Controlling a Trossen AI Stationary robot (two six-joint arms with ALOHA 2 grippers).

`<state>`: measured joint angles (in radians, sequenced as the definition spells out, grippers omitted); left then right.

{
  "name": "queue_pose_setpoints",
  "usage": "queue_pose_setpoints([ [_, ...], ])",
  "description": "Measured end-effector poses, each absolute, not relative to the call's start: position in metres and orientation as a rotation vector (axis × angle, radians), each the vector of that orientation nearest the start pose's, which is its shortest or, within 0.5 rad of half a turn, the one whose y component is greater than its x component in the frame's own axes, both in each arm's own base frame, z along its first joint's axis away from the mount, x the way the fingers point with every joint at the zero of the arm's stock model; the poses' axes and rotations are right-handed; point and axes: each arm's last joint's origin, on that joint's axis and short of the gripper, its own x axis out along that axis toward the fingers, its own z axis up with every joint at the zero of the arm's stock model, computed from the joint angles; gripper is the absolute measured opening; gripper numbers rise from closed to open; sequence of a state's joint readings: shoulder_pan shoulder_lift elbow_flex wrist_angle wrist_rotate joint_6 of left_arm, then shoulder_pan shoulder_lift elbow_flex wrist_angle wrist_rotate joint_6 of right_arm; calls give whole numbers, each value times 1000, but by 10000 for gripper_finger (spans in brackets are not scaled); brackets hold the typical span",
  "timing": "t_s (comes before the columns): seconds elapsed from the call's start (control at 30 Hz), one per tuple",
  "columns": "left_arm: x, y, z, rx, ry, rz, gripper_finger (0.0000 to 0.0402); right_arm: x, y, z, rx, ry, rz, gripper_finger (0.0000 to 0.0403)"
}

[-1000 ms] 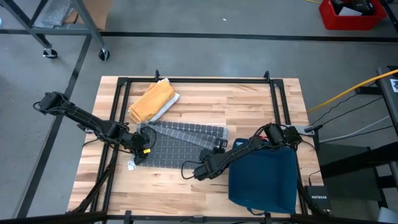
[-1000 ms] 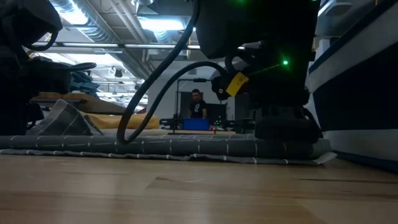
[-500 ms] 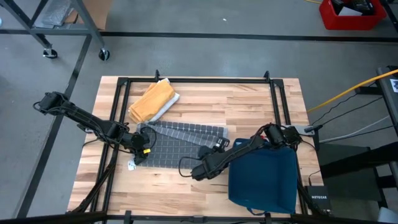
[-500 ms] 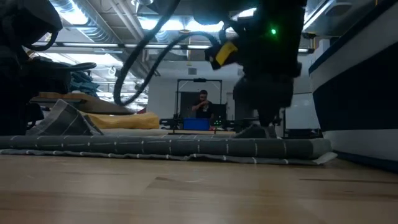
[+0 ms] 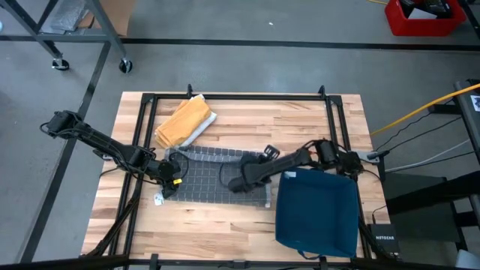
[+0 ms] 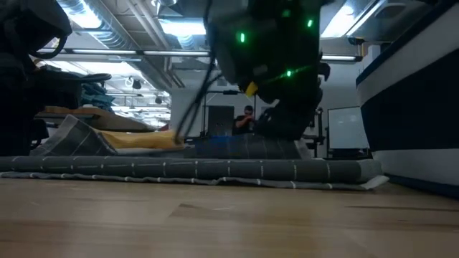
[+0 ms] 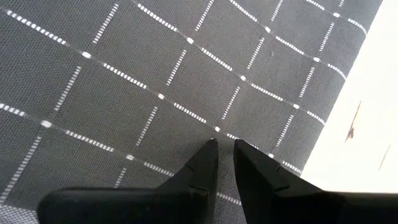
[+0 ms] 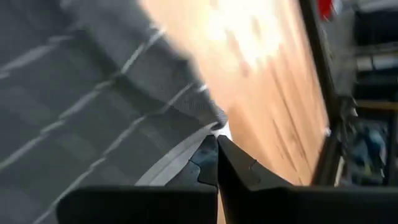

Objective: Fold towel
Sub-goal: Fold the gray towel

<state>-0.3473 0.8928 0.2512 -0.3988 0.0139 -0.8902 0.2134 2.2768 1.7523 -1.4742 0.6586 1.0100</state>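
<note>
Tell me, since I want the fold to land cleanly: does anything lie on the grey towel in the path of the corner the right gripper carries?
Nothing visible does. The right gripper is shut on a corner of the grey towel, over its middle. The left gripper pins the towel's left edge, and the yellow cloth and blue bag lie off the towel.

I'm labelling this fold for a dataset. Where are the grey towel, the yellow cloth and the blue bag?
grey towel [image 5: 199, 180]: high view, on its flat checked middle.
yellow cloth [image 5: 182, 122]: high view, on its orange-yellow top layer.
blue bag [image 5: 316, 214]: high view, on the middle of its dark blue face.
</note>
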Motion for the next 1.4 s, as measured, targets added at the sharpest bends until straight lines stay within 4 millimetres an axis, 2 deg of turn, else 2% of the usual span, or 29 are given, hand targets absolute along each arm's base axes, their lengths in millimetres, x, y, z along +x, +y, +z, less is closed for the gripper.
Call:
queue_pose_setpoints([
  [0.17,127,-47,127,-628,1091,151,45,387,35,136,-42,1432,-1173,2],
  [0.37,127,-47,127,-628,1091,151,45,387,14,123,103,1462,-1183,14],
  [0.6,127,-46,127,-627,1091,151,45,385,8,122,220,1580,-1132,73],
  [0.8,127,-46,127,-627,1091,151,45,385,7,122,233,1639,-1074,146],
  [0.93,128,-47,127,-622,1085,147,45,385,8,125,246,1651,-1067,171],
  [1.1,135,-47,132,-613,968,144,42,396,15,144,168,1581,-1055,169],
  [1.27,147,-51,143,-618,811,75,20,407,17,185,119,1455,-1003,158],
  [1.4,156,-54,154,-677,676,15,4,416,18,212,108,1430,-854,156],
])
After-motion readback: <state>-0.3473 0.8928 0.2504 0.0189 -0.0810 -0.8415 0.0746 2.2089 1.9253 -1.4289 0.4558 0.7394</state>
